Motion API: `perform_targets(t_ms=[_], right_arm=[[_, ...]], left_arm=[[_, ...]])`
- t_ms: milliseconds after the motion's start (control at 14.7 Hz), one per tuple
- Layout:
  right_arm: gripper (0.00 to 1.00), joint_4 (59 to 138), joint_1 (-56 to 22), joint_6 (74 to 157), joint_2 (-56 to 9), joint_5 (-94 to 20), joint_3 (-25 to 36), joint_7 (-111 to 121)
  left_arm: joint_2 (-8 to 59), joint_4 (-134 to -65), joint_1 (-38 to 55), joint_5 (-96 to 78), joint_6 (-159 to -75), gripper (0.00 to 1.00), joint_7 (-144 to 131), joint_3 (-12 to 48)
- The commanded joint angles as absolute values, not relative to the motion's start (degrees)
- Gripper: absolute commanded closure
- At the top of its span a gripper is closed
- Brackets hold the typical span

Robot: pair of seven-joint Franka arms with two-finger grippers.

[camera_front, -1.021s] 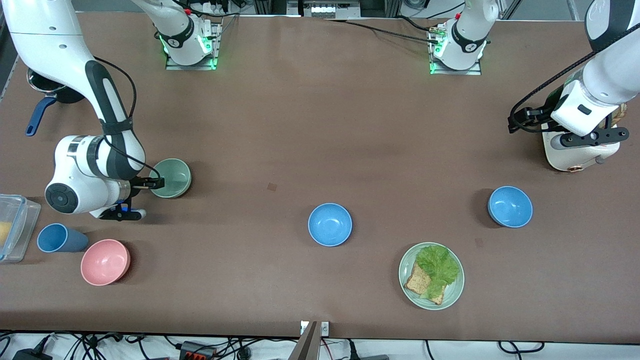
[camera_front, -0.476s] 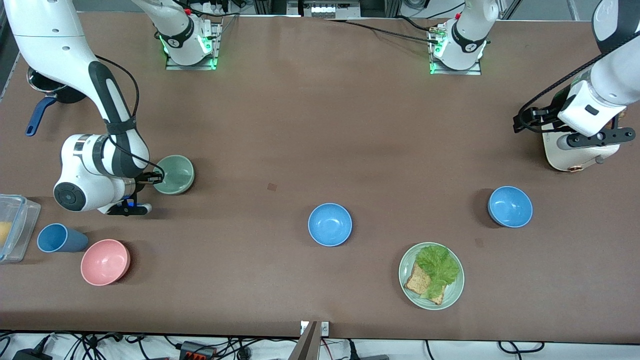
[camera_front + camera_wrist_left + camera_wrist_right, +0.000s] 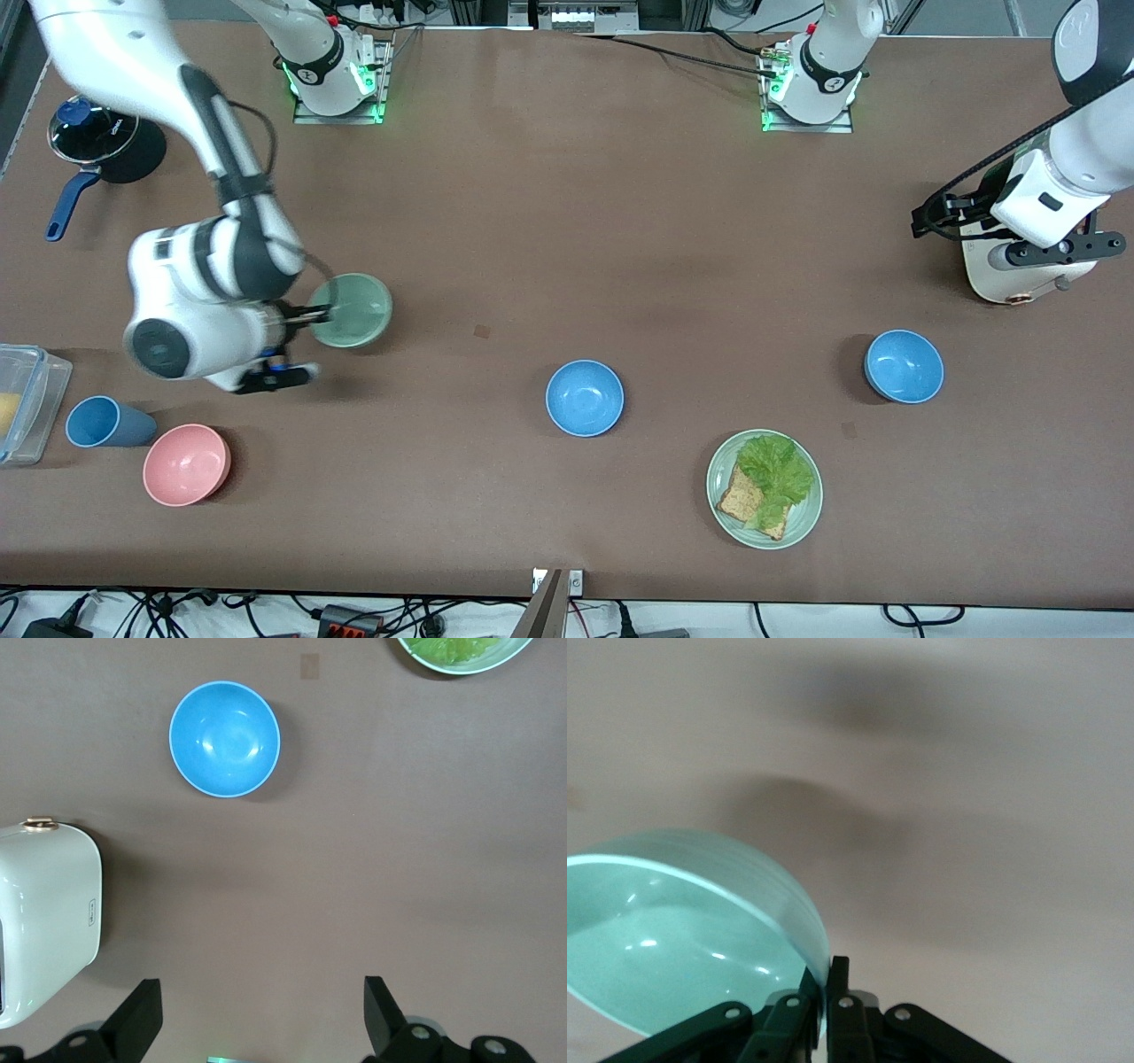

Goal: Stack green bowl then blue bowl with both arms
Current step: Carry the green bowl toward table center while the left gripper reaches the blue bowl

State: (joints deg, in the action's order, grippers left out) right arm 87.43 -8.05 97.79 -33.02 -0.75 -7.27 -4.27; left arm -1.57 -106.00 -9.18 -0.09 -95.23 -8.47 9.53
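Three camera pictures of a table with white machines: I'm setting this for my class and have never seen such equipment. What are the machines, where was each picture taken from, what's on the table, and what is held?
Two jointed robot arms, each ending in a two-finger gripper. One picture looks down from high across the table; the others come from cameras on each wrist. The right gripper is shut on the green bowl, gripped by its rim and lifted over the table. The left gripper waits open above a white appliance. On the table: two blue bowls, a pink bowl, a blue cup, a plate of lettuce and bread.
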Motion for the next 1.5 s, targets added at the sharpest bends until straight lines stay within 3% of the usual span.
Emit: perform_targets(t_ms=[0, 476, 1021, 1089, 1157, 1429], right_arm=[[1.0, 85.6, -16.4, 97.7, -33.7, -2.6, -7.6, -14.6], [1.0, 85.6, -31.9, 107.7, -37.3, -14.3, -7.6, -30.5], [0.99, 85.8, -37.0, 113.6, -42.7, -17.3, -7.6, -35.9], [0.61, 85.7, -37.0, 113.6, -42.5, -18.9, -7.6, -36.2], [0.01, 85.5, -36.7, 113.5, -42.2, -20.4, -7.6, -37.1], [0.0, 85.3, -35.0, 112.8, -35.4, -19.5, -5.1, -37.1]], left_arm=[[3.3, -104.1, -10.6, 0.3, -98.6, 0.0, -7.0, 9.5], [18.4, -105.6, -17.0, 3.5, -122.1, 0.0, 2.4, 9.5], [26.5, -106.7, -20.5, 5.2, -133.8, 0.0, 10.4, 9.3], [27.0, -107.1, -20.8, 5.3, -134.7, 0.0, 10.5, 9.4], [27.2, -108.4, -21.4, 5.3, -135.9, 0.0, 10.5, 9.4], [27.9, -111.5, -22.4, 5.3, -140.5, 0.0, 10.6, 9.5]])
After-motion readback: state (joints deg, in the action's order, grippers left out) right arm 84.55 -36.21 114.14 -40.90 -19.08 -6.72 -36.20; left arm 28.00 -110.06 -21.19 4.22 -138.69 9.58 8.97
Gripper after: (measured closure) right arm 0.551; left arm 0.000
